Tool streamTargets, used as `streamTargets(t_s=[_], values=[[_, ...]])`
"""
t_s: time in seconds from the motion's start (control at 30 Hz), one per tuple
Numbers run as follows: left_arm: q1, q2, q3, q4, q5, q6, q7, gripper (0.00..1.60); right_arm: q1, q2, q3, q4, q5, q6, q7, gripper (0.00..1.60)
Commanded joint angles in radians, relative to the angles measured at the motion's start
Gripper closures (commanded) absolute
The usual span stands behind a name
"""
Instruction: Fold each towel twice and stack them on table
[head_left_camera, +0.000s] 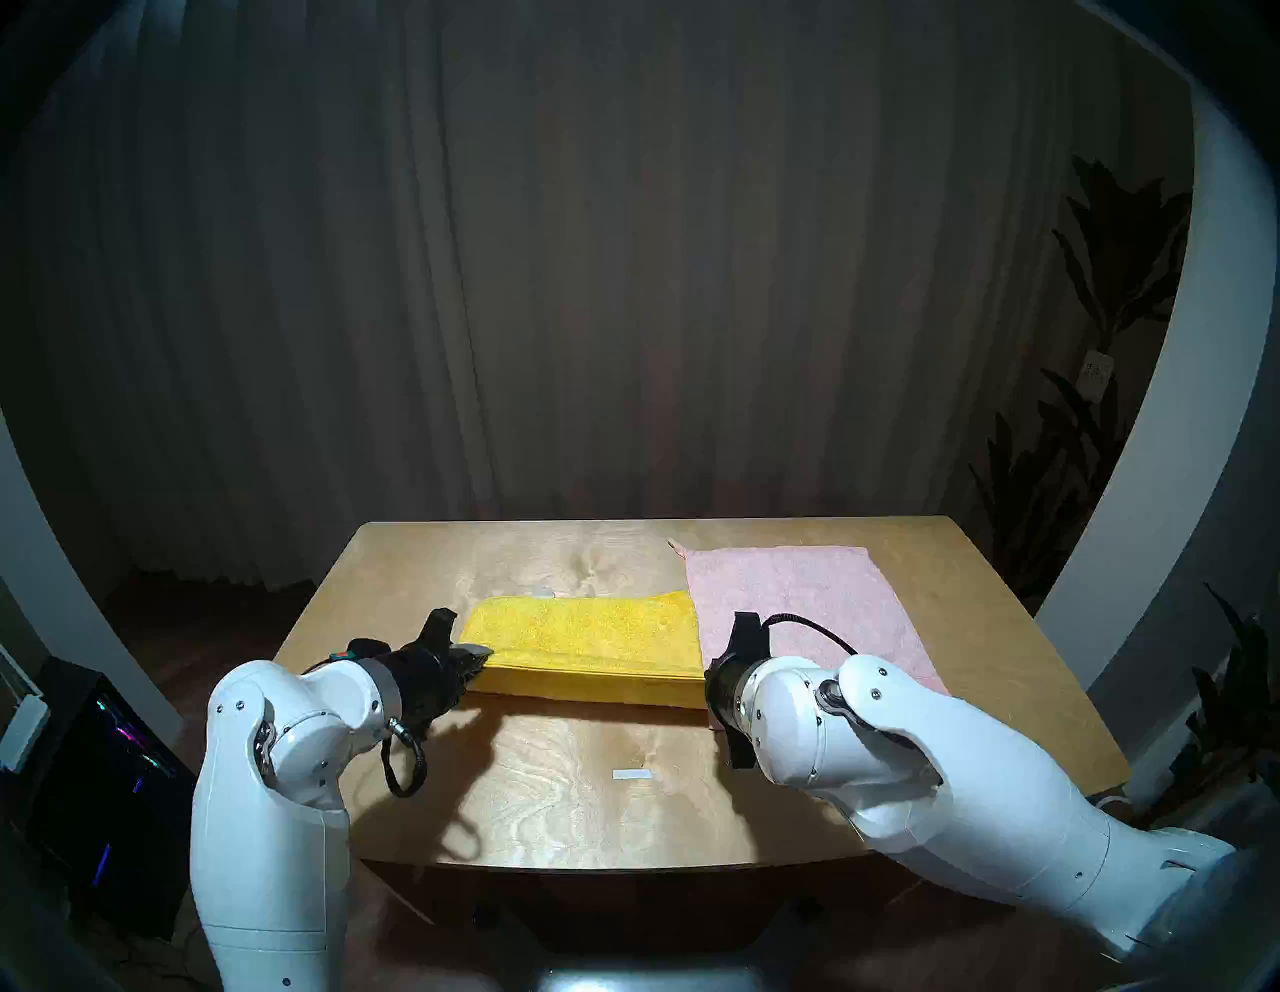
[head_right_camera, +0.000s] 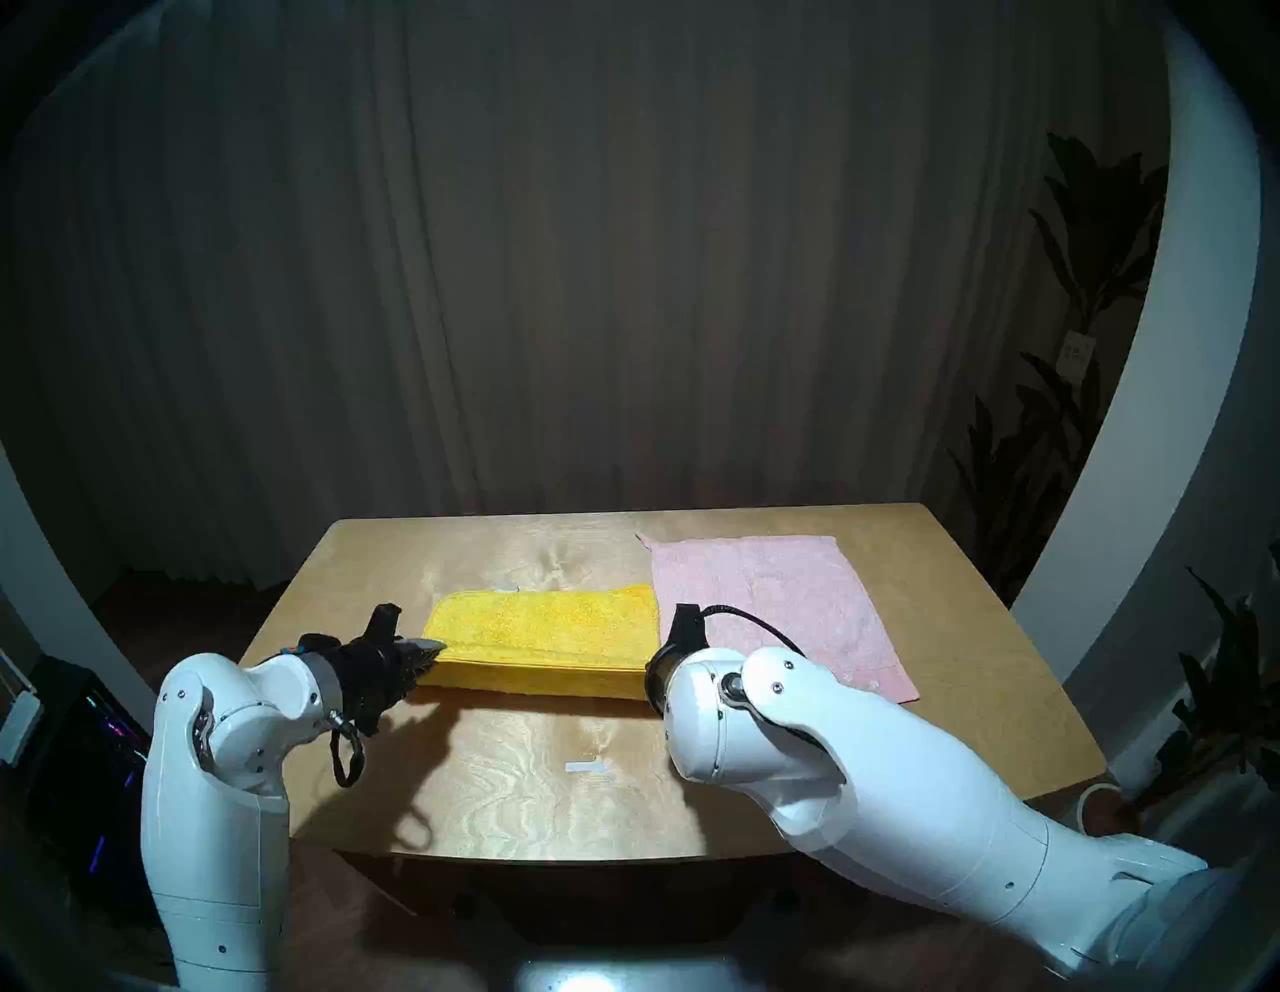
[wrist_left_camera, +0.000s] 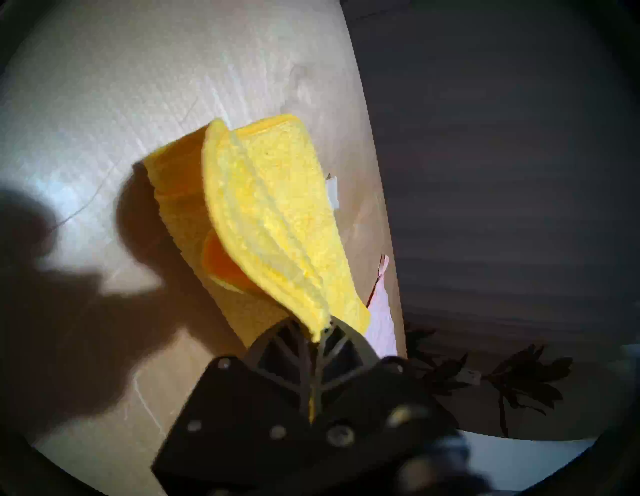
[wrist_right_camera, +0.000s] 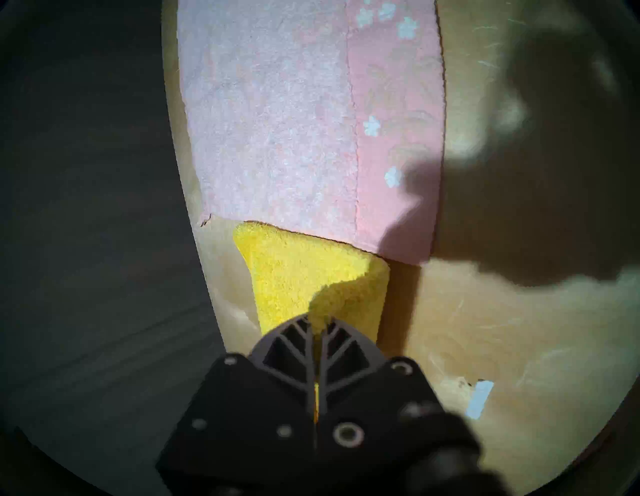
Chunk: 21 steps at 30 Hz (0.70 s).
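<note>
From the head views, the yellow towel lies doubled over mid-table, its near edge lifted, with the left claw pinching its left near corner; the right claw's tips are hidden behind its own wrist. The pink towel lies flat just right of the yellow one. In the left wrist view, the left claw clamps yellow cloth. In the right wrist view, the right claw grips the yellow towel's corner beside the pink towel's flowered band.

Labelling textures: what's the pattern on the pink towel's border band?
Small white flowers on the pink towel band; clearest in the right wrist view.
</note>
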Motion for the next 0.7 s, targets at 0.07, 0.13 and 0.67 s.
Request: streamTargets(t_s=[0.07, 0.13, 0.67], values=[[-0.136, 0.038, 0.034, 0.061, 0.039, -0.041, -0.007, 1.6, 0.116, -0.094, 0.013, 0.093, -0.011, 0.008, -0.007, 1.6], [-0.149, 0.043, 0.045, 0.076, 0.046, -0.05, -0.011, 1.6, 0.137, -0.108, 0.014, 0.121, -0.012, 0.013, -0.011, 1.6], [-0.3, 0.064, 0.147, 0.241, 0.117, -0.117, -0.027, 1.6, 0.25, -0.196, -0.006, 0.346, -0.038, 0.057, -0.026, 1.6]])
